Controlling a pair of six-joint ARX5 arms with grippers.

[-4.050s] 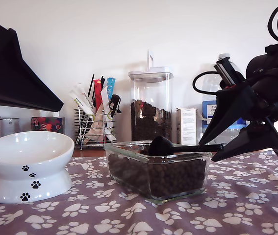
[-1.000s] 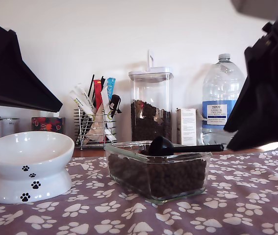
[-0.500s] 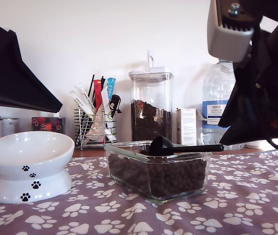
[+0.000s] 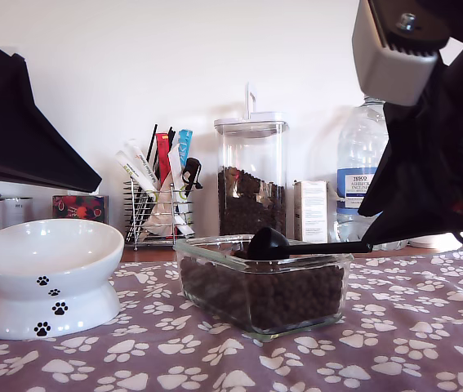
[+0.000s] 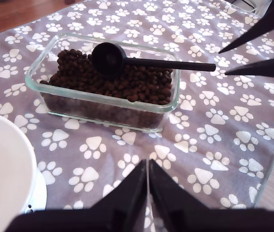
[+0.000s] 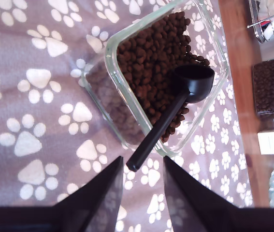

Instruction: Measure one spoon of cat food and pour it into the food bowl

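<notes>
The black spoon (image 4: 269, 242) lies across the clear glass dish (image 4: 215, 249), its round bowl resting on the cat food (image 4: 264, 296) and its handle sticking out towards the exterior view's right. My second gripper (image 6: 143, 162) is open, and the end of the spoon (image 6: 193, 83) handle lies between its fingertips without being clamped. In the exterior view my second gripper (image 4: 366, 229) comes down from the right. My first gripper (image 5: 148, 164) is shut and empty, hovering over the cloth between the dish (image 5: 103, 99) and the white food bowl (image 5: 1, 164). The food bowl (image 4: 47, 253) stands empty at the exterior view's left.
Behind the dish stand a tall lidded canister (image 4: 251, 175) of kibble, a wire rack (image 4: 162, 204) of sachets, a small box (image 4: 311, 211) and a water bottle (image 4: 360, 175). Tins (image 4: 2, 211) sit at the exterior view's far left. A purple paw-print cloth (image 4: 215, 359) covers the table.
My second arm pulled away to the exterior view's right, then came back in, and its open fingertips now flank the handle end. The spoon, dish and bowl have not moved.
</notes>
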